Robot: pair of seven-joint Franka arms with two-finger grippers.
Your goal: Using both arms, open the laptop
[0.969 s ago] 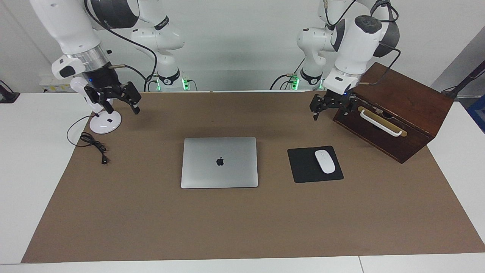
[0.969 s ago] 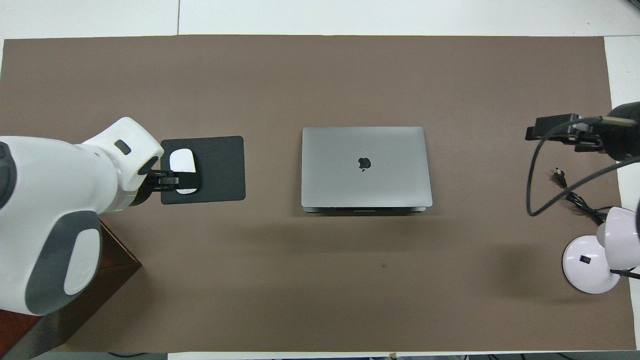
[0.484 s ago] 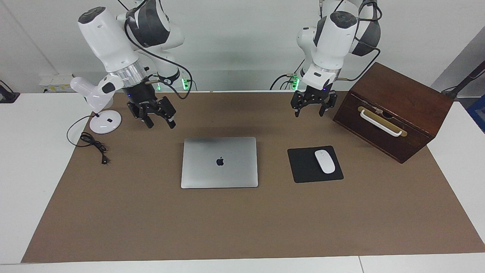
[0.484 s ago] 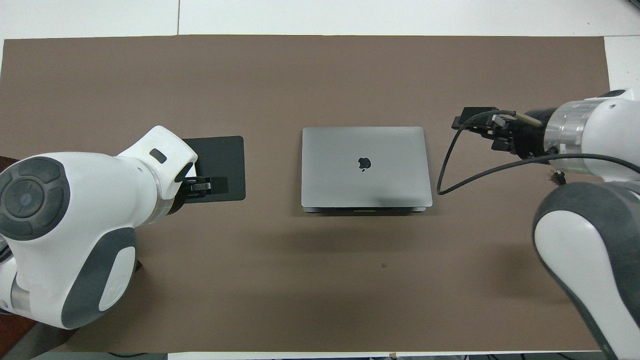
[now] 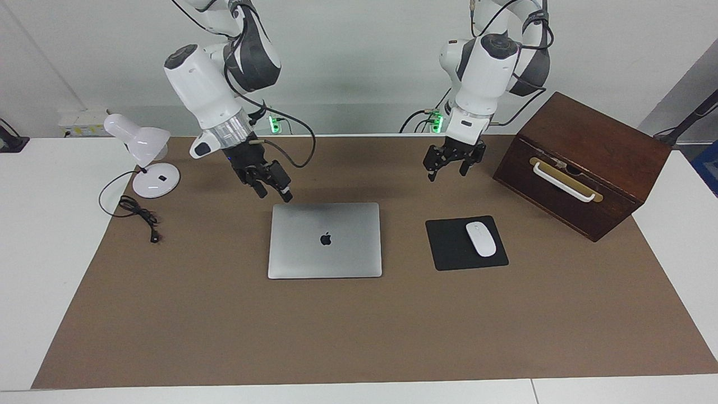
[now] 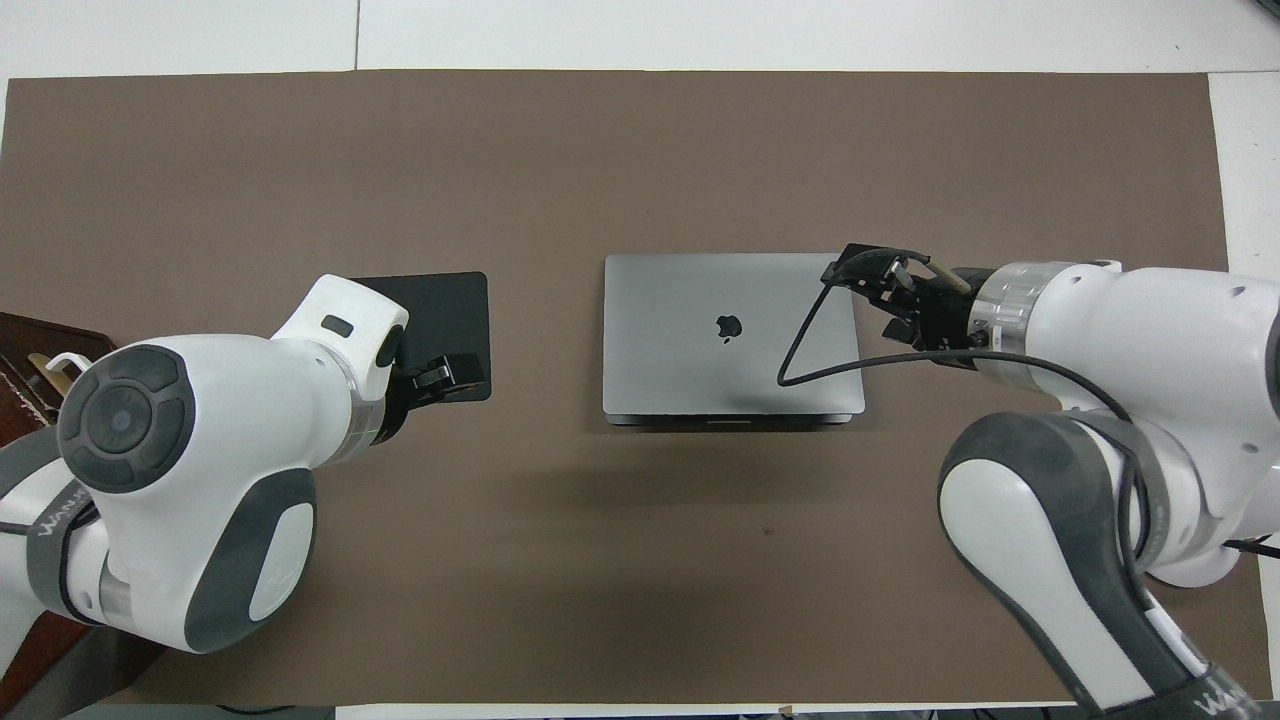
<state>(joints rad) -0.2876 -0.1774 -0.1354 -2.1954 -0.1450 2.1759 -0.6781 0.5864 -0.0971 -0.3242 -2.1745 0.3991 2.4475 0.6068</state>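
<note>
Brown mat point(image 5: 224, 336) bears the shut laptop point(image 5: 325, 240); right gripper point(image 5: 272, 188) and left gripper point(image 5: 447, 165), both spread wide, should descend squarely beside its lid

One camera sits high across the tabletop point(image 5: 359, 336), facing me. The other hangs above my own end, looking steeply down and forward. Both take in the laptop point(image 5: 325, 240) point(image 6: 730, 335) and the brown mat around it.

The only sign I can make out is the dark apple logo point(image 5: 326, 239) on the closed laptop point(image 5: 325, 258) lid; grey lettering on the arms' lower links is too small for me to read.
</note>
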